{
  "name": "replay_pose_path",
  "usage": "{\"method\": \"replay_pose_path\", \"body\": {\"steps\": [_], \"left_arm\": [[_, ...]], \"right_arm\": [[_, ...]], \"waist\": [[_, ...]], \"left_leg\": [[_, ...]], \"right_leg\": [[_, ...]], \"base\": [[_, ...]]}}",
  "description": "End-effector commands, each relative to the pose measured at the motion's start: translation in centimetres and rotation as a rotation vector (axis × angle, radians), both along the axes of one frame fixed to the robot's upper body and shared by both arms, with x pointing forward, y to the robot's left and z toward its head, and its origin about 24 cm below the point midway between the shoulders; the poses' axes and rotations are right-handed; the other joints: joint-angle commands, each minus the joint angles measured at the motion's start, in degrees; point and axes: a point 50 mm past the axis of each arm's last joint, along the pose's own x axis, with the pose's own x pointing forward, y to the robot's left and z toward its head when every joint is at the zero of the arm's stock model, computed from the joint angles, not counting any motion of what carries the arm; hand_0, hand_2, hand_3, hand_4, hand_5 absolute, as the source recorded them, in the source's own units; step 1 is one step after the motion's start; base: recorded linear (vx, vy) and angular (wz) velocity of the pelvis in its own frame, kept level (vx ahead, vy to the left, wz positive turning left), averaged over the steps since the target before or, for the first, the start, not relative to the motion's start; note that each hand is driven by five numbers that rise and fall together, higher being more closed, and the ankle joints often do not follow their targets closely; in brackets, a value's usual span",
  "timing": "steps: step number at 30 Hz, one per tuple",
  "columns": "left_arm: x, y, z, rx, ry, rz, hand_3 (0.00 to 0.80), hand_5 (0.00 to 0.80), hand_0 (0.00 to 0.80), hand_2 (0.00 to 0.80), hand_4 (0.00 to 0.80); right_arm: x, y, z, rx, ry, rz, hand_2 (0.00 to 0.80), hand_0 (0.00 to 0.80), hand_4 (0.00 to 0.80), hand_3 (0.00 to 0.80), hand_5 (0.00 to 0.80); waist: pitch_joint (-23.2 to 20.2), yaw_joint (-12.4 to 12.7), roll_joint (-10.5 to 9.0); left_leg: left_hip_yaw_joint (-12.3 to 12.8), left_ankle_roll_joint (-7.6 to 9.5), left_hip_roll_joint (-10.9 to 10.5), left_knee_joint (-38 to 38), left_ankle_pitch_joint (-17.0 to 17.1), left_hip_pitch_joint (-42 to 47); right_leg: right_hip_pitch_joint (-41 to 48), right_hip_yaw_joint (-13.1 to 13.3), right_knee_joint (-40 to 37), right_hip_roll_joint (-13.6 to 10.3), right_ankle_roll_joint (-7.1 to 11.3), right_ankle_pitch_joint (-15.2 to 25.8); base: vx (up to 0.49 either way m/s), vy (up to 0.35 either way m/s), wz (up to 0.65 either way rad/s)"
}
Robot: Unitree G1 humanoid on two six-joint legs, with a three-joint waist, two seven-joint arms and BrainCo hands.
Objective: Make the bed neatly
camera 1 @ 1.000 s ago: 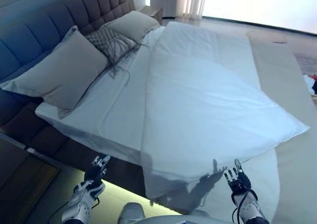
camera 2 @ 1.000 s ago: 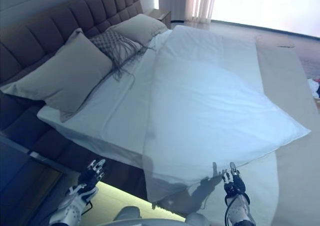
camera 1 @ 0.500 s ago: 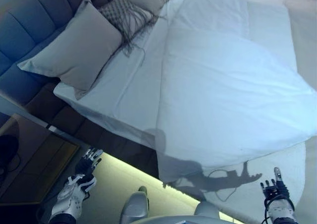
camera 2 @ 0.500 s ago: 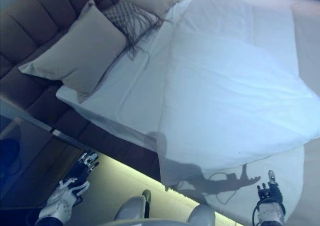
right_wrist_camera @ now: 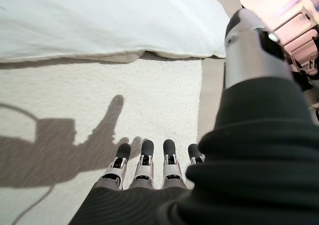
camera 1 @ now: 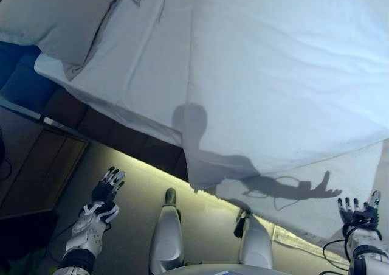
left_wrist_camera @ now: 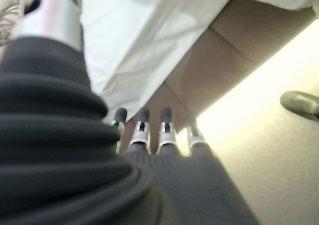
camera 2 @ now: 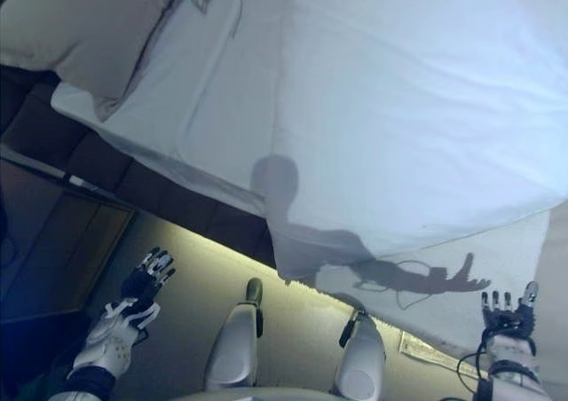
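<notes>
Smooth white duvet (camera 1: 285,74) draped askew over bed edge, my left hand (camera 1: 100,205) and right hand (camera 1: 360,217) both spread, empty, view now tipped nearer.

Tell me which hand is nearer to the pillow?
Left. The left hand is over the floor, below the pillow end of the bed; the right hand is far down the bed, by the duvet.
</notes>
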Motion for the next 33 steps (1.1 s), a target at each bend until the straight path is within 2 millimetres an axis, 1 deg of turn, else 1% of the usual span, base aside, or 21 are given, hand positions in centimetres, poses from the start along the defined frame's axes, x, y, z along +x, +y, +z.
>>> {"method": "replay_pose_path", "body": {"steps": [1,2,3,4,5,6,7,8,9,10,11,12,13,15,18,20,24,27,28,30,33], "left_arm": [[0.7,2.8,2.6,0.057,-0.092,0.058,0.0,0.0,0.0,0.0,0.0],[0.8,2.9,2.7,0.056,-0.09,0.054,0.0,0.0,0.0,0.0,0.0],[0.8,2.8,2.7,0.051,-0.094,0.047,0.0,0.0,0.0,0.0,0.0],[1.0,2.4,2.8,0.038,-0.104,0.028,0.0,0.0,0.0,0.0,0.0],[0.9,2.2,2.8,0.036,-0.107,0.02,0.0,0.0,0.0,0.0,0.0],[0.8,2.2,2.8,0.036,-0.106,0.019,0.0,0.0,0.0,0.0,0.0],[0.6,1.9,2.5,0.018,-0.119,0.023,0.0,0.0,0.0,0.0,0.0],[1.0,1.9,2.8,0.015,-0.133,0.02,0.0,0.0,0.0,0.0,0.0],[2.2,1.6,3.5,0.023,-0.154,-0.003,0.0,0.0,0.0,0.0,0.0],[2.7,1.3,3.8,0.023,-0.168,-0.023,0.0,0.0,0.0,0.0,0.0],[3.2,0.8,4.1,0.025,-0.184,-0.04,0.0,0.0,0.0,0.0,0.0],[3.4,0.7,4.4,0.031,-0.195,-0.042,0.0,0.0,0.0,0.0,0.0],[3.4,0.7,4.6,0.034,-0.198,-0.034,0.0,0.0,0.0,0.0,0.0],[3.5,1.8,5.5,0.056,-0.204,-0.003,0.0,0.0,0.0,0.0,0.0],[3.7,2.4,6.0,0.061,-0.21,-0.007,0.0,0.0,0.0,0.0,0.0],[3.7,2.5,6.0,0.055,-0.213,-0.008,0.0,0.0,0.0,0.0,0.0],[3.7,2.3,5.9,0.056,-0.214,-0.016,0.0,0.0,0.0,0.0,0.0],[3.9,2.3,6.1,0.049,-0.228,-0.02,0.0,0.0,0.0,0.0,0.0],[3.9,2.3,6.1,0.047,-0.229,-0.021,0.0,0.0,0.0,0.0,0.0],[4.2,2.2,6.5,0.046,-0.249,-0.029,0.0,0.0,0.0,0.0,0.0],[4.6,2.1,7.0,0.033,-0.267,-0.037,0.0,0.0,0.0,0.0,0.0]], "right_arm": [[0.1,-1.1,1.3,-0.048,-0.067,-0.003,0.0,0.0,0.0,0.0,0.0],[0.6,-1.0,1.6,-0.061,-0.085,0.028,0.0,0.0,0.0,0.0,0.0],[0.9,-0.9,1.8,-0.067,-0.09,0.042,0.0,0.0,0.0,0.0,0.0],[1.2,-1.1,2.2,-0.08,-0.096,0.054,0.0,0.0,0.0,0.0,0.0],[1.1,-1.1,2.2,-0.088,-0.105,0.063,0.0,0.0,0.0,0.0,0.0],[1.1,-0.9,2.1,-0.091,-0.112,0.071,0.0,0.0,0.0,0.0,0.0],[1.4,-0.6,2.1,-0.115,-0.138,0.085,0.0,0.0,0.0,0.0,0.0],[1.7,-0.5,2.3,-0.125,-0.167,0.082,0.0,0.0,0.0,0.0,0.0],[1.8,-0.8,2.8,-0.126,-0.212,0.053,0.0,0.0,0.0,0.0,0.0],[1.9,-1.0,3.0,-0.114,-0.232,0.033,0.0,0.0,0.0,0.0,0.0],[2.0,-1.3,3.3,-0.096,-0.258,0.012,0.0,0.0,0.0,0.0,0.0],[2.0,-1.4,3.5,-0.089,-0.273,0.002,0.0,0.0,0.0,0.0,0.0],[2.0,-1.5,3.7,-0.092,-0.275,0.004,0.0,0.0,0.0,0.0,0.0],[2.6,-2.0,4.7,-0.089,-0.295,0.008,0.0,0.0,0.0,0.0,0.0],[2.6,-3.1,6.1,-0.108,-0.351,-0.022,0.0,0.0,0.0,0.0,0.0],[2.5,-3.5,6.8,-0.144,-0.414,-0.046,0.0,0.0,0.0,0.0,0.0],[2.8,-3.7,7.9,-0.156,-0.504,-0.064,0.0,0.0,0.0,0.0,0.0],[2.6,-4.9,9.2,-0.154,-0.499,-0.106,0.0,0.0,0.0,0.0,0.0],[2.6,-4.9,9.3,-0.155,-0.5,-0.106,0.0,0.0,0.0,0.0,0.0],[2.7,-5.6,10.5,-0.151,-0.538,-0.123,0.0,0.0,0.0,0.0,0.0],[3.1,-5.6,11.2,-0.176,-0.579,-0.09,0.0,0.0,0.0,0.0,0.0]], "waist": [[-1.0,0.87,-2.66],[-0.89,0.74,-2.4],[-0.92,0.55,-2.35],[-0.54,0.57,-2.62],[-0.23,0.79,-2.66],[-0.17,0.97,-2.47],[-0.13,1.51,-1.36],[0.25,1.63,-1.32],[1.2,1.61,-1.13],[1.51,1.74,-1.09],[1.8,1.98,-1.04],[2.09,2.2,-1.05],[2.1,2.52,-1.06],[2.07,3.4,-1.36],[2.06,3.57,-1.04],[2.2,3.45,-0.72],[2.6,3.16,0.14],[2.6,3.23,1.21],[2.62,3.21,1.29],[2.73,3.42,2.29],[3.09,3.4,3.15]], "left_leg": [[-6.01,-2.26,3.68,3.99,4.96,-6.67],[-5.97,-1.65,3.87,5.1,4.14,-6.94],[-6.05,-1.48,4.0,6.06,3.47,-7.22],[-7.71,-2.38,3.54,9.85,2.41,-8.31],[-9.51,-3.21,2.95,12.01,3.73,-9.9],[-10.29,-3.45,2.85,12.02,4.62,-10.85],[-10.73,-2.2,4.33,5.03,6.39,-10.71],[-10.23,-1.87,4.56,2.6,7.0,-9.8],[-9.25,-1.81,4.31,1.38,7.63,-10.02],[-8.87,-1.75,3.93,0.86,8.07,-10.44],[-8.3,-1.88,3.39,1.01,7.75,-10.97],[-8.07,-1.93,2.96,0.92,8.41,-11.63],[-7.95,-2.02,2.95,1.5,7.95,-12.1],[-7.69,-2.35,3.15,1.18,8.8,-13.31],[-7.57,-2.37,2.56,1.3,8.47,-14.29],[-7.64,-2.11,2.17,1.26,8.54,-14.91],[-7.36,-1.55,1.23,0.63,8.58,-15.42],[-7.1,-1.33,0.44,-0.46,8.95,-15.48],[-7.09,-1.32,0.42,-0.53,9.0,-15.48],[-6.94,-1.12,-0.34,-0.97,9.07,-15.43],[-6.72,-1.0,-0.73,-1.06,9.18,-15.45]], "right_leg": [[-2.19,5.32,3.01,-7.6,6.97,2.86],[-3.28,5.95,5.05,-7.71,6.88,2.02],[-4.25,6.64,6.48,-7.88,6.87,1.41],[-4.98,7.54,7.52,-7.94,6.5,1.1],[-5.0,7.92,7.54,-7.56,6.23,1.01],[-4.9,7.87,7.6,-7.24,6.17,0.81],[-5.16,8.2,8.04,-6.86,6.69,0.02],[-5.91,8.49,8.49,-7.15,6.79,-0.15],[-7.37,8.22,9.03,-8.05,7.06,-0.09],[-8.18,8.02,9.26,-8.65,7.06,0.07],[-8.97,7.62,9.55,-9.46,7.06,-0.07],[-9.75,7.16,9.17,-9.97,7.06,1.12],[-10.35,6.92,9.69,-10.21,7.06,0.95],[-11.94,6.18,10.13,-10.84,7.06,2.01],[-13.62,6.35,11.51,-11.24,7.06,1.23],[-14.56,6.49,11.84,-11.38,7.06,1.36],[-16.02,7.08,12.0,-11.22,7.06,1.52],[-16.69,7.15,11.7,-11.44,7.06,1.69],[-16.73,7.16,11.71,-11.46,7.06,1.7],[-17.25,7.38,11.84,-11.69,7.06,1.71],[-17.91,7.54,12.51,-12.09,7.06,1.52]], "base": [[0.011,-0.043,-0.17],[0.023,-0.03,-0.12],[0.049,-0.027,-0.03],[0.075,-0.013,0.01],[0.088,-0.004,0.02],[0.097,0.094,0.03],[0.056,0.098,0.06],[-0.038,0.102,-0.04],[-0.105,0.026,-0.14],[-0.102,0.022,0.09],[-0.057,0.01,0.57],[-0.017,-0.004,0.61],[-0.013,-0.061,0.16],[0.008,-0.109,-0.4],[0.022,-0.039,-0.02],[0.005,-0.013,0.1],[0.007,-0.003,0.04],[0.004,0.009,0.08],[-0.006,0.026,0.1],[0.001,0.024,0.1],[0.008,0.014,0.1]]}}
